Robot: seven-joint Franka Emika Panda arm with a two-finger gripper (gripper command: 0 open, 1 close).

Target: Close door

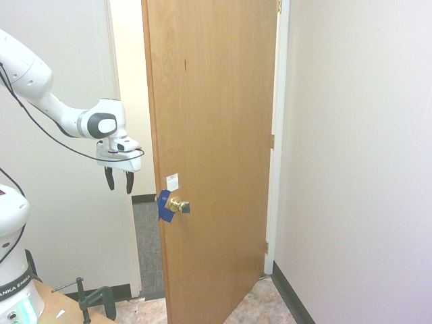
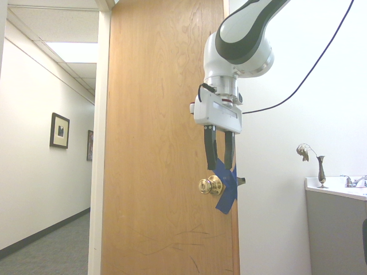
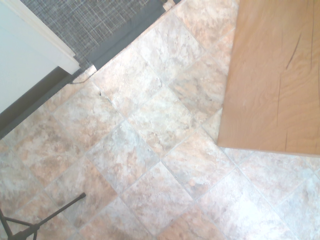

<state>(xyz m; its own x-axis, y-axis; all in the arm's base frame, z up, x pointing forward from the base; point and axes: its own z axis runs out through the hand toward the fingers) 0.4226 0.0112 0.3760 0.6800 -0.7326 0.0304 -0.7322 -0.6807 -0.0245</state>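
The door (image 1: 212, 135) is seen standing ajar, well short of the white frame (image 1: 278, 135), its free edge just beside the jaws on the side the knob is on. The gripper (image 1: 119, 180) hangs with the jaws pointing down and parted, nothing held between them, a little above knob height and apart from the wood; in the second exterior view it appears in front of the door face, but contact cannot be confirmed there. The step in hand is judged to be the approach before a push. It is likely done best if the flat of the fingers is brought against the door face near the free edge, just above the brass knob (image 1: 179, 205), since leverage is greatest far from the hinges. A slow sideways sweep that follows the door's arc is advised, so that the fingers do not slide off or catch on the knob or on the blue tape patch (image 1: 164, 205) below the jaws. A small white sticker (image 1: 173, 181) is seen level with the jaws, and a tiny red mark (image 1: 185, 65) well above them. Whatever is on the sticker is too small to be read, and no brand is legible on the door
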